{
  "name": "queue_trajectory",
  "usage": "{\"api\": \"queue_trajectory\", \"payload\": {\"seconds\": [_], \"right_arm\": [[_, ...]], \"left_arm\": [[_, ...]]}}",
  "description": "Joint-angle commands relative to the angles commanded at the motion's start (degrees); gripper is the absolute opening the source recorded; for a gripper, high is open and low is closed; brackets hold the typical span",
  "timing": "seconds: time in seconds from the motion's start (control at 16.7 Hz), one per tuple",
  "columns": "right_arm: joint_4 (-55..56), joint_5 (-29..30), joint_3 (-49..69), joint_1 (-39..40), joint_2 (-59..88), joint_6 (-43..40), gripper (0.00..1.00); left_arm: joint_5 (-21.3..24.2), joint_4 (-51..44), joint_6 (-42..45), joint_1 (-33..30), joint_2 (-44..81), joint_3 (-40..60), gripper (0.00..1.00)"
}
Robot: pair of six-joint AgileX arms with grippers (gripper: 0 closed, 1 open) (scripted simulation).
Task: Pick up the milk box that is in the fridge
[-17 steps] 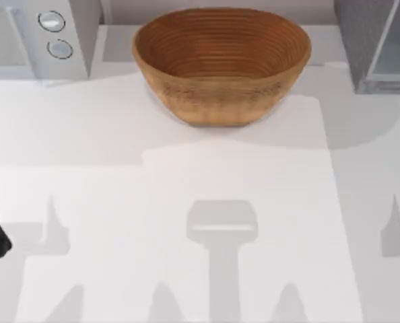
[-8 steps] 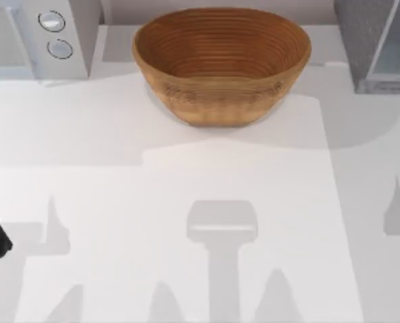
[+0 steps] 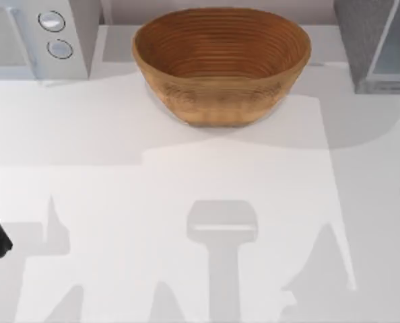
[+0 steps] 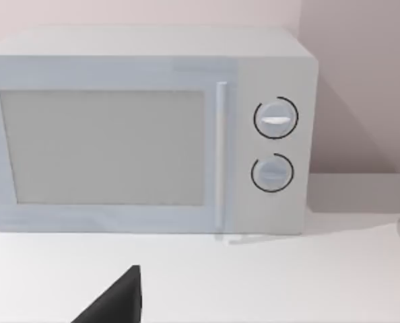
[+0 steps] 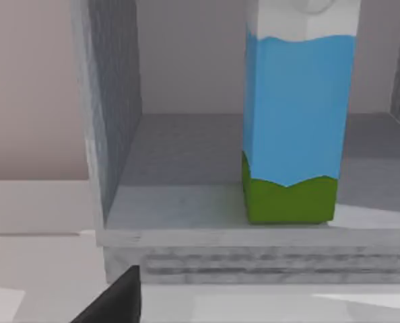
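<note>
Since a second ago my right arm's shadow has slid forward. Ahead of my right gripper, whose opening I cannot tell, the milk box stands ungrasped inside the fridge.

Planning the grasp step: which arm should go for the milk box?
Right, likely. Its wrist view faces the open fridge with the milk box standing upright inside near the front edge. The left wrist view faces the microwave at the table's far left, away from the fridge.
</note>
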Motion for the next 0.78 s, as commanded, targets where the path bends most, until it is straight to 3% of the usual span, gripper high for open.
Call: {"api": "queue_trajectory", "payload": {"seconds": [0.42, 0.78], "right_arm": [[27.61, -8.44, 2.55, -8.39, 31.55, 0.33, 1.00], [38.84, -12.32, 4.87, -12.44, 41.84, 0.43, 1.00]], "left_arm": [[0.00, 0.00, 0.00, 0.00, 0.00, 0.00, 1.00], [0.00, 0.00, 0.00, 0.00, 0.00, 0.00, 1.00]]}}
